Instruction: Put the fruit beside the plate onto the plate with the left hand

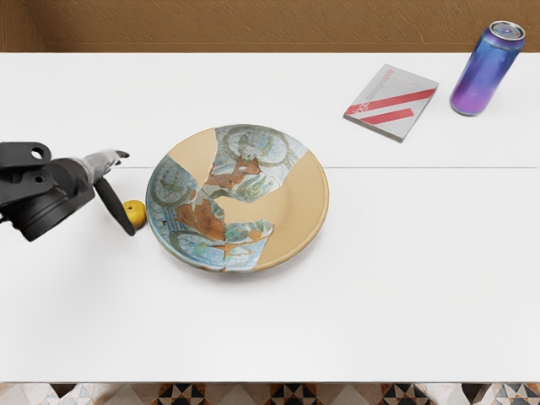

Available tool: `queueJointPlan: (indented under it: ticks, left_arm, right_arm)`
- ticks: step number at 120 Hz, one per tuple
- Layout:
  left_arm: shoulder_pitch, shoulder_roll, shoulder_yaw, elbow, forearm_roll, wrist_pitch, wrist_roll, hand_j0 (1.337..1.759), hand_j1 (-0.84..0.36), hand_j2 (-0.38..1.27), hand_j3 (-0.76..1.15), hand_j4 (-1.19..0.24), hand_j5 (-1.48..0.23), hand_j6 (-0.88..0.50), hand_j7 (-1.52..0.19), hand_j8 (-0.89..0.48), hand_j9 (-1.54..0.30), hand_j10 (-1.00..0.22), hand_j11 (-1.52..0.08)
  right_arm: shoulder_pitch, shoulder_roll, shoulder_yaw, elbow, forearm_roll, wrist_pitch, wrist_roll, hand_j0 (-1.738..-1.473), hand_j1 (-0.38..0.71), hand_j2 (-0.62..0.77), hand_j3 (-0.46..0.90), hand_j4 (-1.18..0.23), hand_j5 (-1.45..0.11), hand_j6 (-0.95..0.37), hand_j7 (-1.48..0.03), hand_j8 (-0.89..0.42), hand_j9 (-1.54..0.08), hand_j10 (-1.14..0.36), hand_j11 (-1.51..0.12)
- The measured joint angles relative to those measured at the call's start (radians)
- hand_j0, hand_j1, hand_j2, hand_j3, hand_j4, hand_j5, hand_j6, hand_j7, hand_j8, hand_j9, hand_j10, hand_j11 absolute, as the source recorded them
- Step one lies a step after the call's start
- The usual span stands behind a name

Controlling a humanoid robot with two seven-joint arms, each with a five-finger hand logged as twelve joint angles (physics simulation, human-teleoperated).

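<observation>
A small yellow-orange fruit lies on the white table just left of the plate's rim, touching or nearly touching it. The plate is wide and tan, painted with blue, green and orange patches. My left hand comes in from the left edge, a dark forearm ending in grey and black fingers. Its fingers are spread, one black finger reaching down beside the fruit's left side and partly covering it. The hand holds nothing. The right arm does not show.
A grey booklet with red stripes lies at the back right. A purple-blue can stands upright beyond it near the far right corner. The table's front edge runs along the bottom.
</observation>
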Motion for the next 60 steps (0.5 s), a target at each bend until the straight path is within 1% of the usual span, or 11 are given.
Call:
queueJointPlan:
  ticks: [22,60]
  left_arm:
    - [0.000,-0.011,0.026,-0.005,-0.001,0.059,0.000,1.658,0.31,0.01,0.00,-0.04,-0.05,-0.04,-0.05,-0.04,-0.05,-0.04,-0.05]
    - [0.003,-0.028,0.039,-0.007,-0.005,0.100,0.000,1.658,0.23,0.02,0.00,-0.10,-0.13,-0.10,-0.13,-0.10,-0.13,-0.10,-0.13]
  right_arm:
    - [0.000,0.000,0.000,0.000,0.000,0.000,0.000,-1.658,-0.35,0.00,0.00,0.00,0.00,0.00,0.00,0.00,0.00,0.00,0.00]
    - [0.000,0.000,0.000,0.000,0.000,0.000,0.000,-1.658,-0.35,0.00,0.00,0.00,0.00,0.00,0.00,0.00,0.00,0.00,0.00]
